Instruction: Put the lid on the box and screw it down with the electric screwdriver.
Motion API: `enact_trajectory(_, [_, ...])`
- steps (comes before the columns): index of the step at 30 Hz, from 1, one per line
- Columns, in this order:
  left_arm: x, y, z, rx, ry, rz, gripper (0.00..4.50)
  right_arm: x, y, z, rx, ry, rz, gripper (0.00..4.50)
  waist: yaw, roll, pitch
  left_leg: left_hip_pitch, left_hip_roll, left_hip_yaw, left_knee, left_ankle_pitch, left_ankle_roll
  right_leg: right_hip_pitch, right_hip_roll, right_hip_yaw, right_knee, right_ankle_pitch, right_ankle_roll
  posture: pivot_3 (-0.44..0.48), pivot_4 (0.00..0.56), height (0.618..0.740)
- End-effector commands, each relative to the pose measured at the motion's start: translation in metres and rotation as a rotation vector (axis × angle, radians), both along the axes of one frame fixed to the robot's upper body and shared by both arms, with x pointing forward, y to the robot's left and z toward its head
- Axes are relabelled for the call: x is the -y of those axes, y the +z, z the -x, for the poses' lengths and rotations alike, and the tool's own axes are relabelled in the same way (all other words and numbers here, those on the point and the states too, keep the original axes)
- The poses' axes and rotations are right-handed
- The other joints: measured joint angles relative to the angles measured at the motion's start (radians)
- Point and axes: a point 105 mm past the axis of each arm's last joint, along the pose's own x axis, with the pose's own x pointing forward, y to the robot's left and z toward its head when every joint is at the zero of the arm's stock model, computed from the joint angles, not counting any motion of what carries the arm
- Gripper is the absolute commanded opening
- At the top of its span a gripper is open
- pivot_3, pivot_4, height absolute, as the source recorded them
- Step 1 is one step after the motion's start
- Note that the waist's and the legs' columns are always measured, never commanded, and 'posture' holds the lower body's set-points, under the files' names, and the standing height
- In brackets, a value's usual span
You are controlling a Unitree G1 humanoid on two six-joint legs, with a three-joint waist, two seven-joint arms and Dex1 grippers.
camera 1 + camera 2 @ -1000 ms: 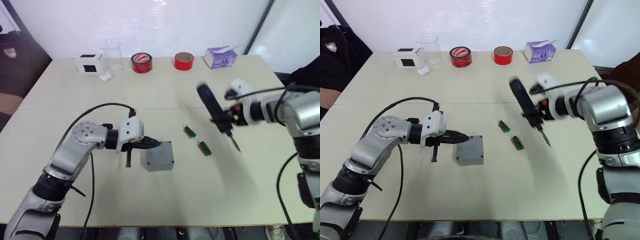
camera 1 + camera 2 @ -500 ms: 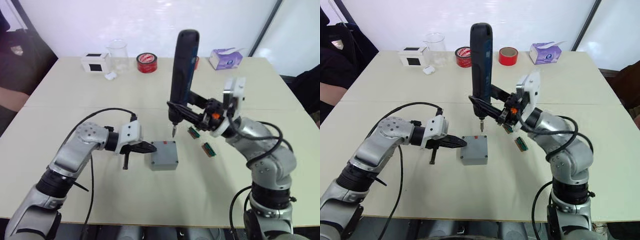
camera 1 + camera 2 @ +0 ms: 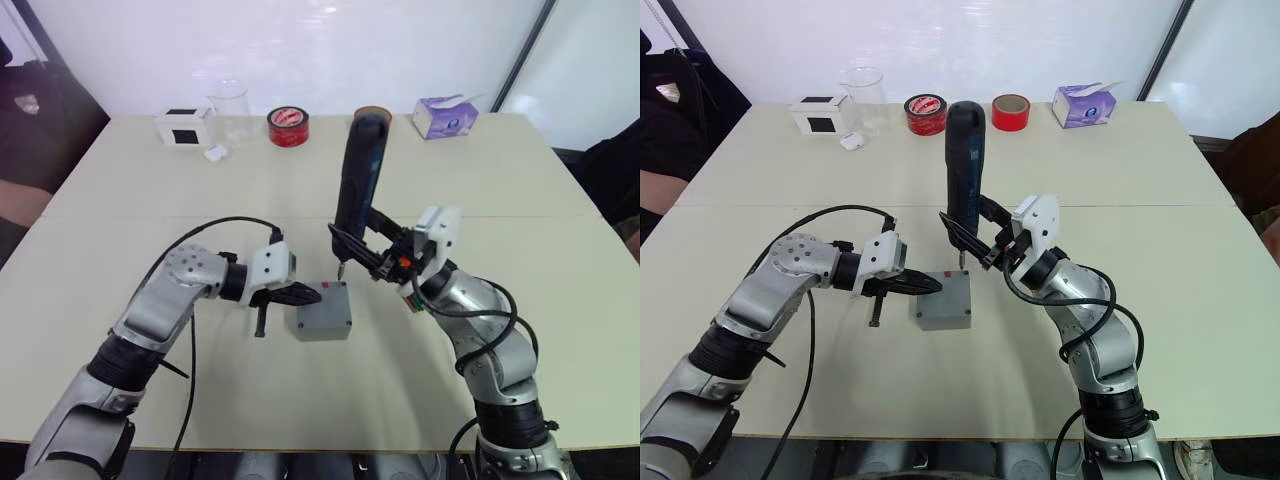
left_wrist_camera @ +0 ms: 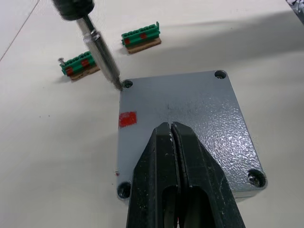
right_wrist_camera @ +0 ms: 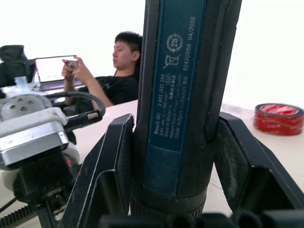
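The right tool (image 3: 985, 252) clenched the upright electric screwdriver (image 3: 963, 160), bit just beside a corner hole of the lid (image 4: 190, 123); the closed left tool (image 4: 172, 142) pressed the lid

Surface: a pale beige table (image 3: 150, 215), its top in two panels joined by a seam running left to right across the middle.
Centre: the grey box (image 3: 323, 311) sits on the near panel, the lid (image 4: 190, 123) on top of it, a small red mark on the lid.
Just right of the box: two small green terminal blocks (image 4: 141, 38) lie flat, near each other.
Far edge, robot's left: a white box with a black square (image 3: 182, 128), a clear beaker (image 3: 229, 110), a small white piece (image 3: 212, 153).
Far edge, middle: two red tape rolls (image 3: 924, 113).
Far edge, right: a tissue pack (image 3: 445, 115).
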Motion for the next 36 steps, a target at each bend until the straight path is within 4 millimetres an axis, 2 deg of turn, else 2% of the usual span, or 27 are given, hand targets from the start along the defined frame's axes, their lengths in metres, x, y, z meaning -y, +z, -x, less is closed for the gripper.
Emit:
enact_trajectory(1, [-0.002, -0.003, -0.002, 0.002, 0.007, -0.026, 0.00, -0.002, 0.014, 0.007, 0.090, 0.004, -0.014, 1.91, 0.000, 0.000, 0.000, 0.000, 0.000, 0.000, 0.000, 0.000, 0.000, 0.000, 0.000, 0.000, 0.000, 0.000, 0.000, 0.000, 0.150, 0.739])
enact_trajectory(11, [-0.004, -0.006, -0.003, 0.003, 0.010, -0.034, 0.00, -0.001, 0.039, 0.018, 0.144, 0.018, -0.050, 1.91, 0.000, 0.000, 0.000, 0.000, 0.000, 0.000, 0.000, 0.000, 0.000, 0.000, 0.000, 0.000, 0.000, 0.000, 0.000, 0.000, 0.150, 0.739])
enact_trajectory(26, [-0.003, -0.007, -0.004, 0.011, 0.014, -0.034, 0.00, 0.002, 0.015, 0.019, 0.087, 0.006, -0.005, 1.91, 0.001, 0.000, 0.000, 0.000, 0.000, 0.000, 0.000, 0.000, 0.000, 0.000, 0.000, 0.000, 0.000, 0.000, 0.000, 0.000, 0.150, 0.739])
enact_trajectory(36, [-0.006, -0.007, -0.004, 0.009, 0.018, -0.037, 0.00, 0.001, 0.009, 0.014, 0.091, -0.008, 0.002, 1.91, 0.000, 0.000, 0.000, 0.000, 0.000, 0.000, 0.000, 0.000, 0.000, 0.000, 0.000, 0.000, 0.000, 0.000, 0.000, 0.000, 0.150, 0.739])
